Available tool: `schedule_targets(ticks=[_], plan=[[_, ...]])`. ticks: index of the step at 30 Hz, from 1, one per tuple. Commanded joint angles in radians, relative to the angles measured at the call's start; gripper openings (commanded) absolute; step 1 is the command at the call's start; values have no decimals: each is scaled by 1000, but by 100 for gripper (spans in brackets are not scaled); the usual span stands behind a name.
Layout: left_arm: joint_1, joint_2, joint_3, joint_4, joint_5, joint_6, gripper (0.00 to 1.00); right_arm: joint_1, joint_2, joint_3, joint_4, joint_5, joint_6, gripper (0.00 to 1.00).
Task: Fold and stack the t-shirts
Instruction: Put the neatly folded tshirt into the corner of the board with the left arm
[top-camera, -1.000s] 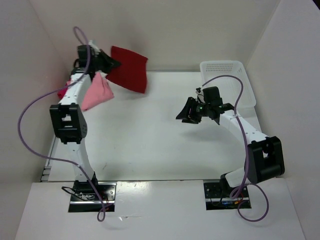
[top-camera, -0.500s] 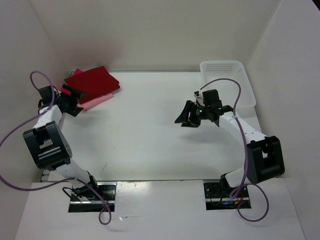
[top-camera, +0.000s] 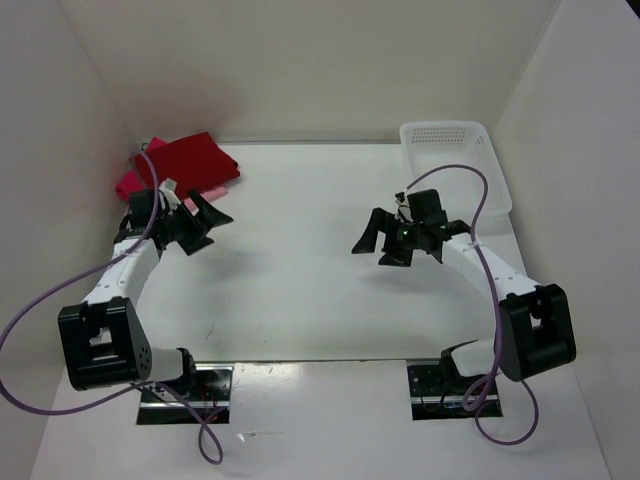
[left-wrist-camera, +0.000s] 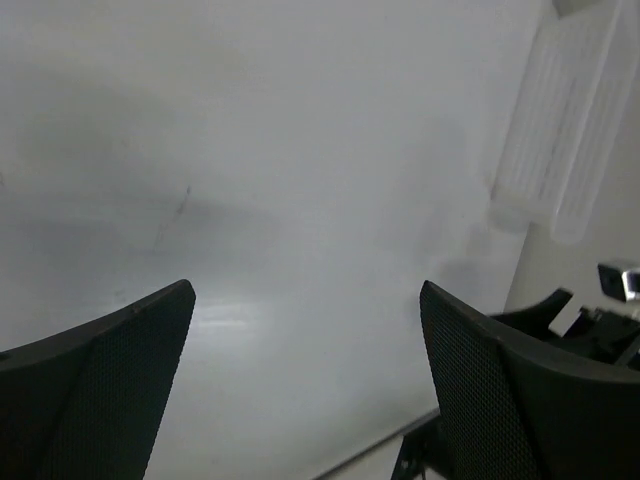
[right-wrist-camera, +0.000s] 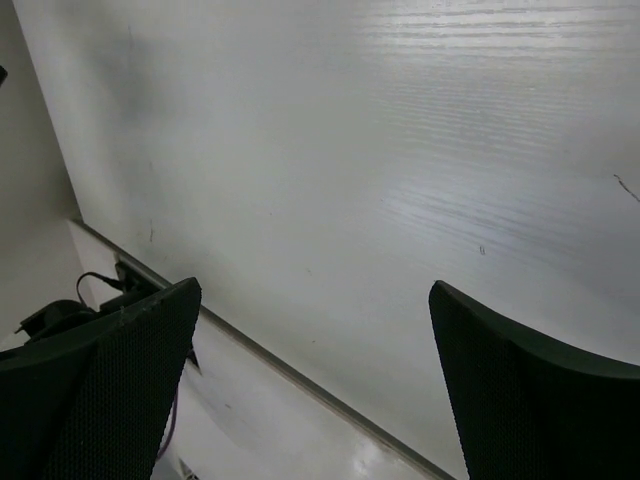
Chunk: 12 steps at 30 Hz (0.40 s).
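Dark red shirt went from dangling off the left pincer a second ago to lying on the pile at about 10 o'clock on the bench, and that arm has since swung back off it. The pile sits right in the far-left corner: crimson-pink shirt poking out at the 9 o'clock side, and just a sliver of the pale pink one showing under the near edge.

Looks to me like the last stacking step is basically done. All that's left is maybe squaring the pile up, since the edges don't line up, then parking the arms.

Left arm is low and stretched forward, its pincer just near of the pile, spread wide with nothing in it. Right pincer hovers around 3 o'clock, aimed toward the middle, also wide open and empty. Both wrist views show only bare bench between the fingers. White basket sits at 1 o'clock, close by the right pincer, well away from the left
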Motion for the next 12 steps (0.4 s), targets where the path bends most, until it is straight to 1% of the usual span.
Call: schedule_targets(ticks=[1,5,7,9,12], plan=[[-9,-9,-24,-20,121,50,100,5,-70,-43,-19,56,-30,100],[-9,2,-4,11,163,50,100,23,-119,-61,-7,67,-21,100],[-39,2,34,23,177,38,100,24,-128,-70,2,67,-21,100],[-73,2,56,23,163,29,100,24,-137,-79,2,67,-21,100],[-95,2,74,-2,119,19,100,24,-137,-79,25,58,-21,100]])
